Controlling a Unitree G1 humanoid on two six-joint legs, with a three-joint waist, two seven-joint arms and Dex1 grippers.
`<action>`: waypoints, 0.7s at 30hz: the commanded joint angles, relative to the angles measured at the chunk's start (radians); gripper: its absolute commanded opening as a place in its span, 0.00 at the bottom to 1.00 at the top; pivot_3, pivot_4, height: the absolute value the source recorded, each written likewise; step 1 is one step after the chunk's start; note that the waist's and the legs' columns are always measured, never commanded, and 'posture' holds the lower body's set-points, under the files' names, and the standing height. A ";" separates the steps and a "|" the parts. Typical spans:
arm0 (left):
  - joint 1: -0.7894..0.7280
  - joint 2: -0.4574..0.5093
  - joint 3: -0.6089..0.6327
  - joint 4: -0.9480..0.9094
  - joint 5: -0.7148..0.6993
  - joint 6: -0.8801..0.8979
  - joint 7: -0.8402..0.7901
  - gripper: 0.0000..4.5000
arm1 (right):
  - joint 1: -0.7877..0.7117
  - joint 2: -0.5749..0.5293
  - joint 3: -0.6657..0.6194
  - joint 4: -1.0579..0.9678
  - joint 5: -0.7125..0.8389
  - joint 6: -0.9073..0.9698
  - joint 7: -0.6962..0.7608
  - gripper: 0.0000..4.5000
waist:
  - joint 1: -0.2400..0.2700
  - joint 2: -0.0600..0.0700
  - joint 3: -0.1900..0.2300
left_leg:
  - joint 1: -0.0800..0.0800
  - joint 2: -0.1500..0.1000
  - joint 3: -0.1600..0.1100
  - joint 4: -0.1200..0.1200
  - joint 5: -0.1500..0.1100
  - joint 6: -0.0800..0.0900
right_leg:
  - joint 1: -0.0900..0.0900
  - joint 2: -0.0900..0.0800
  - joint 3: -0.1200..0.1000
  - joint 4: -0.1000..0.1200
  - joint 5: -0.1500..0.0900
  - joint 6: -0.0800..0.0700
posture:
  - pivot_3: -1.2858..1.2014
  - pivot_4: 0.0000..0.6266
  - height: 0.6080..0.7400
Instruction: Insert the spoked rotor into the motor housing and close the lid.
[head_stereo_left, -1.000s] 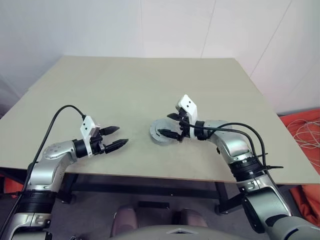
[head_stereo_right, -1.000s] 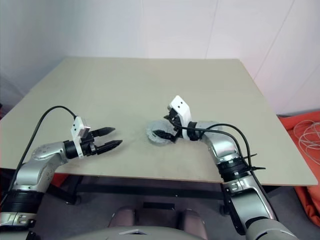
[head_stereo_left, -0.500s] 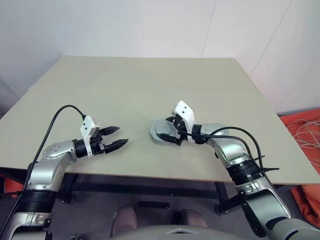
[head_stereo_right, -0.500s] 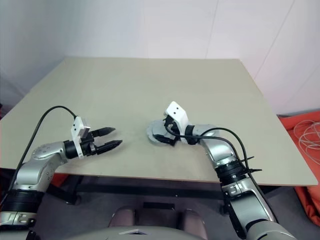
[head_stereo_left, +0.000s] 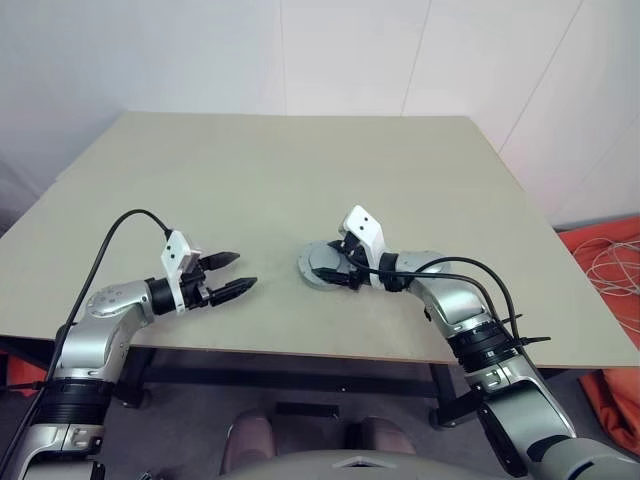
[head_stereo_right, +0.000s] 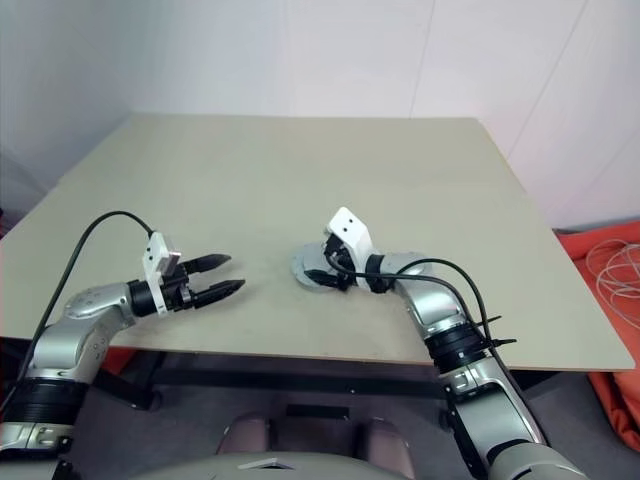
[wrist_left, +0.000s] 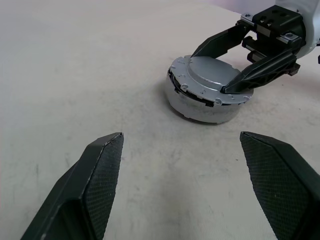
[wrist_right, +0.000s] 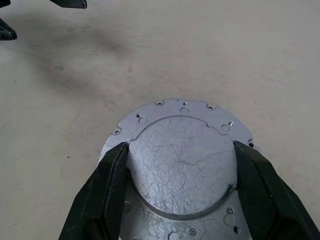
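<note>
The motor housing (wrist_left: 202, 102) is seen standing near the front middle of the beige surface (head_stereo_left: 300, 170), its lid (wrist_right: 182, 165) closed flat on top. The lid is a scratched grey metal disc with a raised round centre and small holes and screws round its rim. The right tool (wrist_right: 182, 187) is set astride the raised centre, fingers (wrist_right: 107, 192) against its edge. The left tool (wrist_left: 192, 192) is held apart, well clear, over bare surface.

A plain lab or test room: a bare beige table (head_stereo_left: 300, 170) against white walls (head_stereo_left: 200, 50), with loose cables (head_stereo_left: 610, 265) on orange matting (head_stereo_left: 620, 390) at 4 o'clock.
</note>
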 joint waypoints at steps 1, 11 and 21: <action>-0.021 0.000 0.017 -0.016 -0.017 -0.004 -0.002 0.88 | -0.020 0.006 -0.033 -0.033 0.030 0.009 0.006 0.69 | 0.000 0.000 0.000 | 0.000 0.000 0.000 0.000 0.000 0.000 | 0.000 0.000 0.000 0.000 0.000 0.000 | 0.52 0.00 1.00; -0.023 -0.008 0.013 -0.021 -0.014 -0.002 0.004 0.88 | -0.030 0.012 -0.032 -0.035 0.020 0.041 -0.015 0.69 | 0.000 0.000 0.000 | 0.000 0.000 0.000 0.000 0.000 0.000 | 0.000 0.000 0.000 0.000 0.000 0.000 | 0.52 0.00 1.00; -0.029 -0.016 0.011 -0.017 -0.010 -0.003 0.007 0.88 | -0.036 0.015 -0.023 -0.025 0.010 0.081 -0.038 0.69 | 0.000 0.000 0.000 | 0.000 0.000 0.000 0.000 0.000 0.000 | 0.000 0.000 0.000 0.000 0.000 0.000 | 0.52 0.00 1.00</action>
